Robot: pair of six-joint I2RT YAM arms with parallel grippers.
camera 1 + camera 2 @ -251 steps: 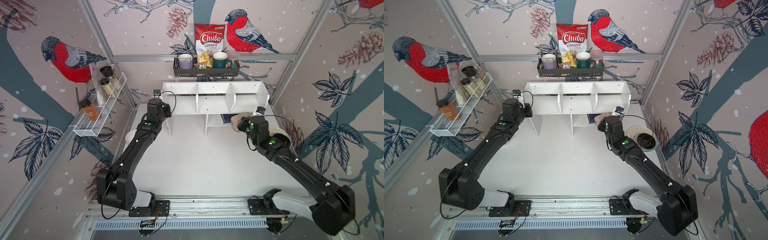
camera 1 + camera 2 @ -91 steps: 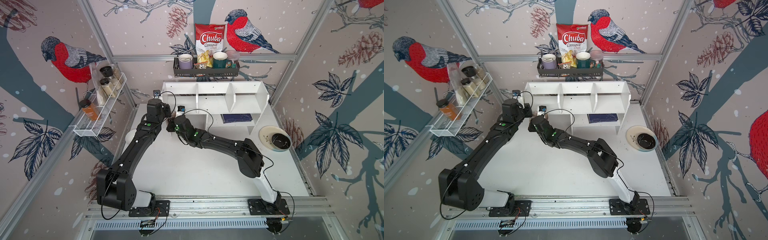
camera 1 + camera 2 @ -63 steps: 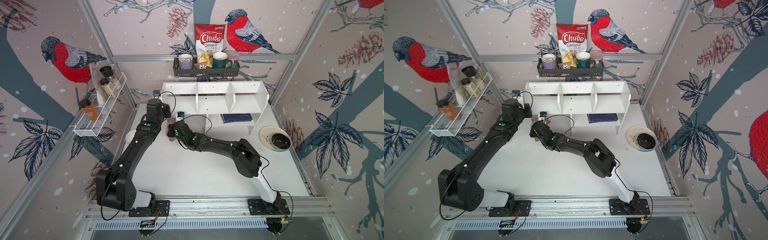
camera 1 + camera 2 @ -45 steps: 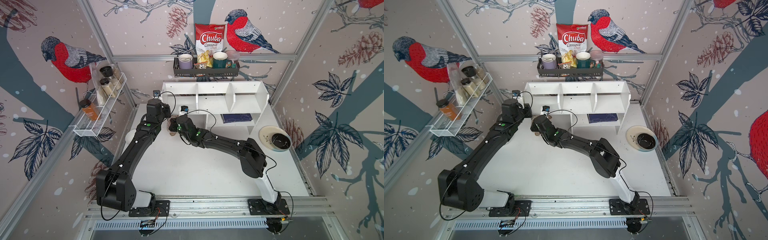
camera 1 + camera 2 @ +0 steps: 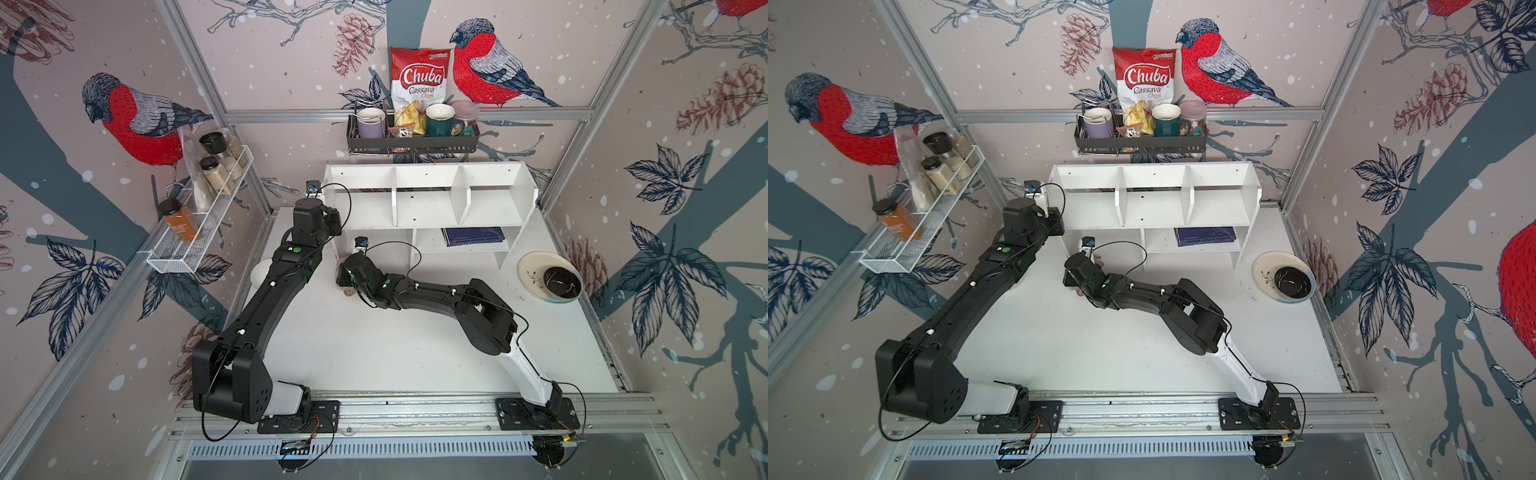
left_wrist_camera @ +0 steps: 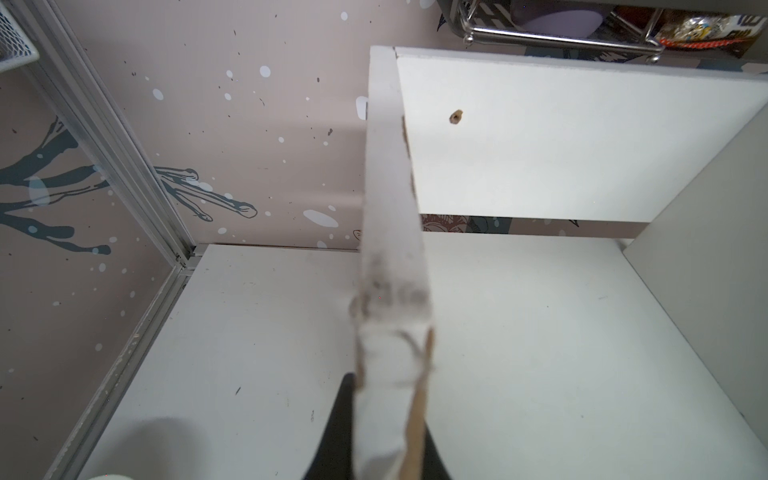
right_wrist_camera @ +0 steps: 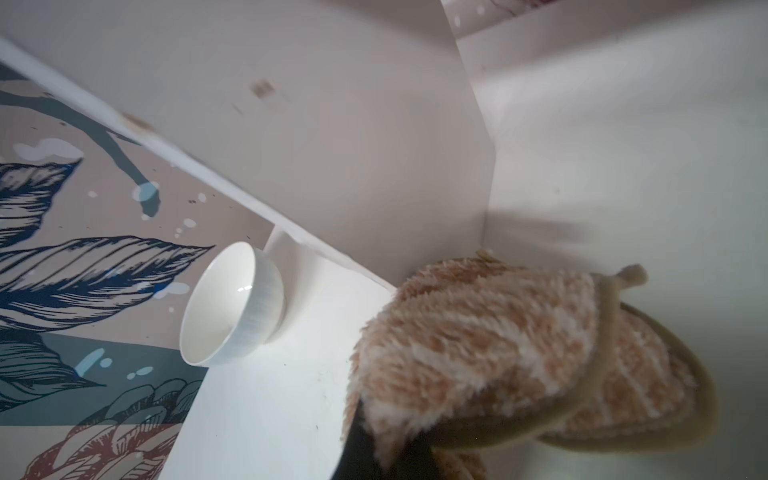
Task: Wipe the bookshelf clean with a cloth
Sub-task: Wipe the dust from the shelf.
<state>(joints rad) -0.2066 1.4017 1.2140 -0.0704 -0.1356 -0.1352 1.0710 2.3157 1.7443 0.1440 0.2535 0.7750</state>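
While the left gripper (image 6: 386, 436) is staying clamped on the front edge of the bookshelf's (image 5: 428, 203) left side panel, as before, the right gripper (image 7: 390, 453) is now working at the shelf's left leg. It has crossed over from the right end of the lower shelf, and over the last half second it has drawn back a little toward the desk's (image 5: 374, 345) front edge. Its jaws are pinching shut on the cloth (image 7: 498, 340), which is held up off the desk beside that leg. The bookshelf is standing along the desk's back edge, its long axis running left to right and its open compartments facing the front. The cloth is bunching up, folded over on itself, and stretching away from the fingers toward the shelf. It is showing a fluffy tan pile with pale stripes and a plain beige hem. A white bowl (image 7: 232, 307) is sitting beyond the leg, near the desk's left edge.
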